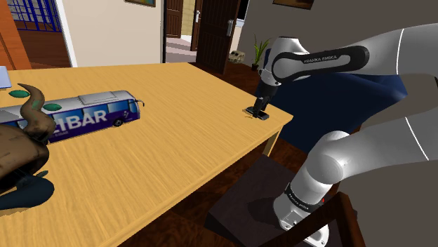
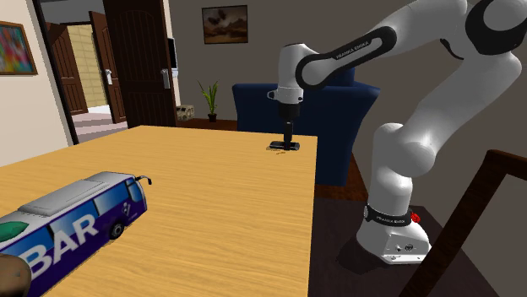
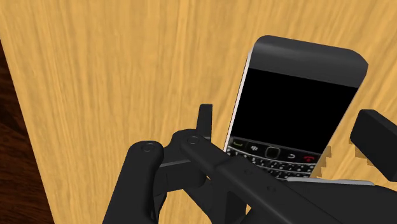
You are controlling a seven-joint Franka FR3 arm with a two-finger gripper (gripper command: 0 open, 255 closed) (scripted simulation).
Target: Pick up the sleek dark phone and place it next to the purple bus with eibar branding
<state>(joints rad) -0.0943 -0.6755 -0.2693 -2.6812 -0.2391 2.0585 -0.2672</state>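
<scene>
1. Your phone (image 3: 296, 108) is black with a keypad, lying flat, screen up, between the pincer's (image 1: 260, 105) spread fingers.
2. Your bus (image 1: 91, 116), purple, upright on its wheels, sits well apart from the pincer.

Purple bus (image 1: 84, 114) side: large white letters "IBAR" in shoulder view, first letter hidden behind dark horned figure (image 1: 21, 151). Second exterior view shows "BAR" on same side.
White arm (image 1: 328, 59), dark link: "FRANKA EMIKA" in white capitals, legible in both exterior views.
Band near arm base: small white print, too small to read.
Phone (image 3: 299, 102) keypad: green call symbol, red hang-up symbol. Key letters illegible.
</scene>
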